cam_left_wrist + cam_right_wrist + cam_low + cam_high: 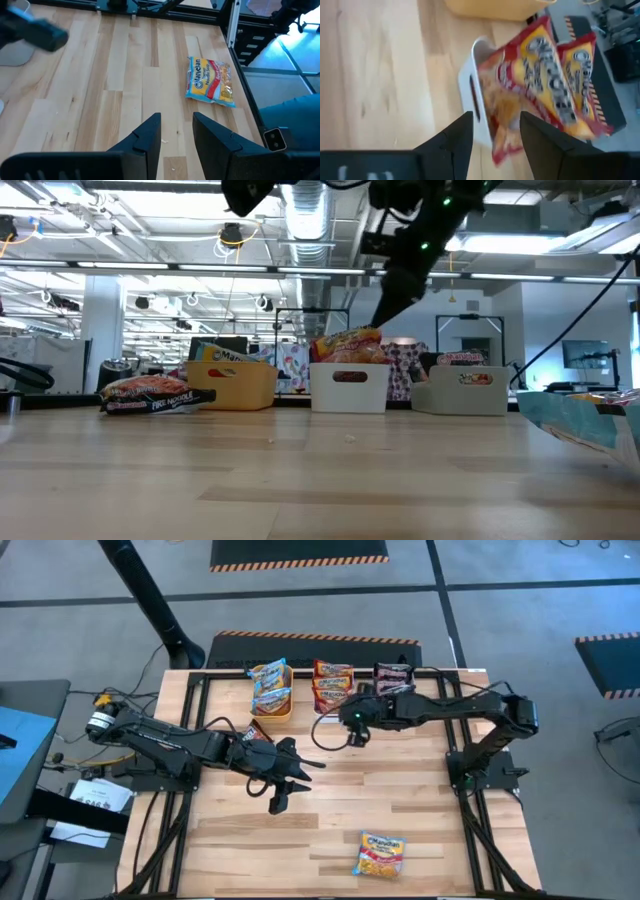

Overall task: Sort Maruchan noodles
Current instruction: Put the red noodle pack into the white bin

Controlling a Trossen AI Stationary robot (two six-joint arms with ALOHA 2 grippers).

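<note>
Hovering right gripper [492,132] spread | red-orange packet [547,75] upright in white bin [470,85]

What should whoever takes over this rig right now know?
Right gripper: fingers open, empty, above the white bin of red-orange packets.
Left gripper: fingers apart, empty, mid-table.
Done: yellow-and-blue packets in the orange bin, dark packets in the grey bin.
Left: a yellow-and-blue packet on the near table, a dark packet beside the orange bin.
</note>
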